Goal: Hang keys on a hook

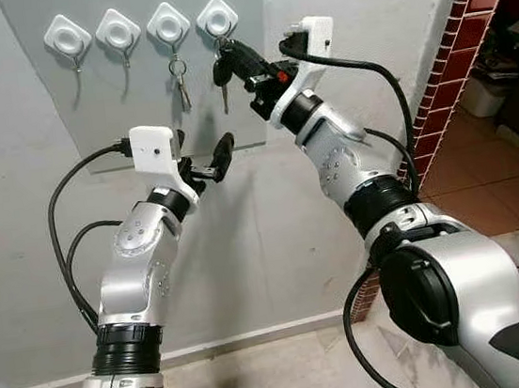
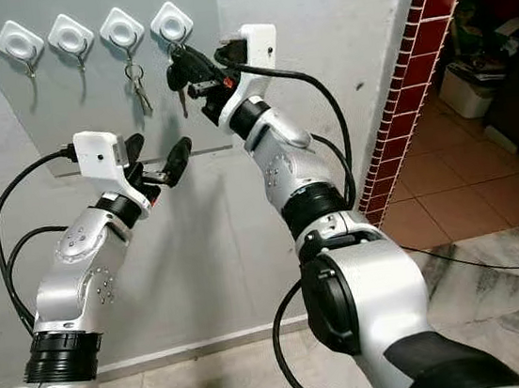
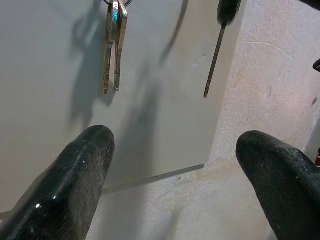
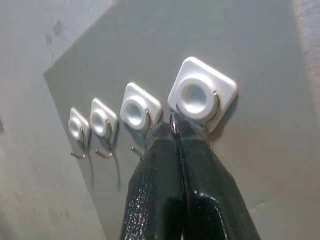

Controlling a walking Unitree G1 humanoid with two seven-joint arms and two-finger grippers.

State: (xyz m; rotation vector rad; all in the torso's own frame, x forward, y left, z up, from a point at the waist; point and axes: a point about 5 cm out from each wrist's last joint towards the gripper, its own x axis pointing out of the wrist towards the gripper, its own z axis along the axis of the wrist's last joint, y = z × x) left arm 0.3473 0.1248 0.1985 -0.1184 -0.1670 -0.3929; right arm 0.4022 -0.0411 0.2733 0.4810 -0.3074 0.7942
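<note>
Four white hooks sit in a row on a grey panel (image 1: pixel 259 109) on the wall. A silver key bunch (image 1: pixel 179 81) hangs from the third hook (image 1: pixel 167 23). A black-headed key (image 1: pixel 221 72) dangles at the fourth hook (image 1: pixel 217 15), its ring up at the hook's wire. My right gripper (image 1: pixel 226 52) is shut on that ring, fingertips (image 4: pixel 173 125) pressed together right under the fourth hook (image 4: pixel 201 95). Lower down, my left gripper (image 1: pixel 205 161) stands open in front of the panel's bottom edge, holding nothing; the silver keys (image 3: pixel 112 47) and the black key's shaft (image 3: pixel 215 55) hang beyond it.
A red tiled wall edge (image 1: pixel 455 47) borders a doorway on the right, with terracotta floor (image 1: pixel 473 196) and a white bin (image 1: pixel 484 91) beyond. The two left hooks (image 1: pixel 67 35) carry nothing. A skirting board (image 1: pixel 258 334) runs along the pale floor below.
</note>
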